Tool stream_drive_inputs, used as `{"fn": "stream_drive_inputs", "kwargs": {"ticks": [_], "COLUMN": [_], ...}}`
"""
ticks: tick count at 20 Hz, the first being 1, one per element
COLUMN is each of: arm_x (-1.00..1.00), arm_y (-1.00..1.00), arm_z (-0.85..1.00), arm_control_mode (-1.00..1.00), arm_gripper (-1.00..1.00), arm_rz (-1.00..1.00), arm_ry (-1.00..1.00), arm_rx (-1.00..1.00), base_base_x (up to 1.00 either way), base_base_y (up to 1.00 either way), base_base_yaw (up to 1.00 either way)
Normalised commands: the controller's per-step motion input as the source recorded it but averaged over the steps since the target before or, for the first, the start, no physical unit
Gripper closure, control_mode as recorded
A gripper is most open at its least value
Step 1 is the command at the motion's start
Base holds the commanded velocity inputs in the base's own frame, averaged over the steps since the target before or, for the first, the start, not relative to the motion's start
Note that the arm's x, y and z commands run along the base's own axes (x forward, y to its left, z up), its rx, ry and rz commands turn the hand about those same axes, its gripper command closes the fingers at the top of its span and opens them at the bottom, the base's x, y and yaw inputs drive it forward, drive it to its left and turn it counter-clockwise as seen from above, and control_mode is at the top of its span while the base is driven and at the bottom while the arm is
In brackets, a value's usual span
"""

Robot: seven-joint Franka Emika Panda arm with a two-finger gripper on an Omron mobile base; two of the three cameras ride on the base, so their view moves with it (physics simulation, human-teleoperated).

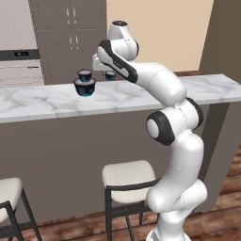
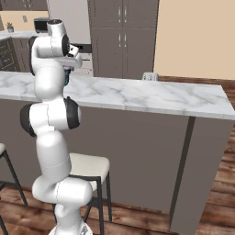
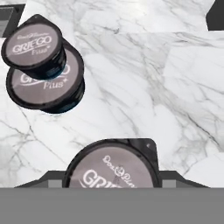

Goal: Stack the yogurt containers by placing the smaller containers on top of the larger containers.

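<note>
while the pincer (image 3: 113, 186) pinches a "gri" lidded cup (image 3: 111, 166), the stacked pair (image 3: 43, 70) reads "grie-go plus".

The left base view looks forward from behind the arm, at middling range, across the marble counter (image 1: 42, 101) towards the cabinets (image 1: 70, 33), with stools in the foreground. The right base view faces the same counter (image 2: 151, 98) and cabinets from the other side. The hand view looks steeply down from close above the counter top (image 3: 144, 78).
</note>
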Motion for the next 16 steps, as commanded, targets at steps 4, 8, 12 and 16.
{"fn": "stream_drive_inputs", "kwargs": {"ticks": [4,8,12,16], "arm_x": [0.00,0.00,0.00,0.00], "arm_y": [0.02,0.03,0.00,0.03], "arm_z": [0.03,0.22,0.27,0.10], "arm_control_mode": [-1.00,-1.00,-1.00,-1.00], "arm_gripper": [1.00,1.00,1.00,1.00], "arm_rz": [0.00,0.00,0.00,0.00], "arm_ry": [-0.01,-0.09,-0.11,-0.08], "arm_rx": [0.01,0.04,0.05,0.02], "base_base_x": [0.00,0.00,0.00,0.00], "base_base_y": [0.00,0.00,0.00,0.00], "base_base_yaw": [0.00,0.00,0.00,0.00]}}
